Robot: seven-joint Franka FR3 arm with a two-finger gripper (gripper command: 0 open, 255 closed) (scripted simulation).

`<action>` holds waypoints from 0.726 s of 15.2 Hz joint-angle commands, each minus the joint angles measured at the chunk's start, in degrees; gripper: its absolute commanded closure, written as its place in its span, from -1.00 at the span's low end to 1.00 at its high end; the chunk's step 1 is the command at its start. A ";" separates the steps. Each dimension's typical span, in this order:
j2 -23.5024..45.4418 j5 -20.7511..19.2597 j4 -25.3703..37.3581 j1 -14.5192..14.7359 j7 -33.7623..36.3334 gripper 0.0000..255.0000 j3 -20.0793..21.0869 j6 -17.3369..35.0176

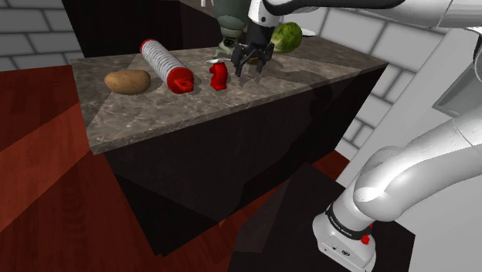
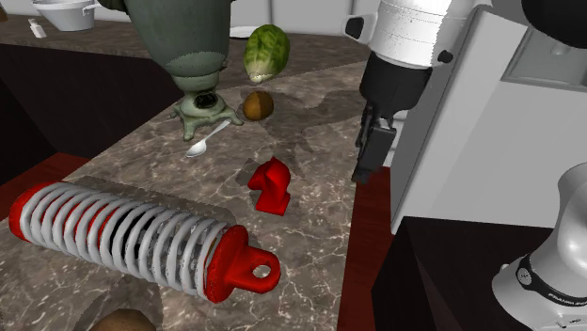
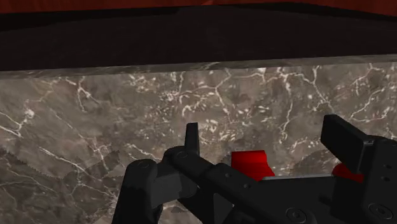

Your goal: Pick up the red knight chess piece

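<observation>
Tool (image 1: 252, 70) is spread wide with nothing between the fingers, just beside the red knight (image 1: 219, 75). Knight sits on the marble bench (image 1: 154, 116). On the knight's other side lies a red-and-white coil spring (image 1: 165, 65), with a potato (image 1: 127, 80) beyond it.

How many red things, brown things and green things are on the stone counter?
Red: 2, the knight chess piece and the red-ended coil spring.
Brown: 2, the potato and a small round brown thing.
Green: 2, the leafy cabbage and a grey-green footed object.
Total: 6.
</observation>
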 commanded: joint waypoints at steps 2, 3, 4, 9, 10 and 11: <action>5.91 -0.76 4.77 -0.13 0.72 -1.00 0.37 2.73; 7.83 -1.05 6.51 -0.17 0.96 -1.00 0.47 3.42; 9.78 -1.35 8.33 -0.20 1.21 -1.00 0.57 4.05; 19.77 -3.00 18.80 -0.17 2.45 -1.00 0.87 6.06; 21.66 -3.32 20.98 -0.13 2.66 -1.00 0.90 6.21; 21.61 -3.33 20.14 -0.11 2.69 -1.00 0.87 7.00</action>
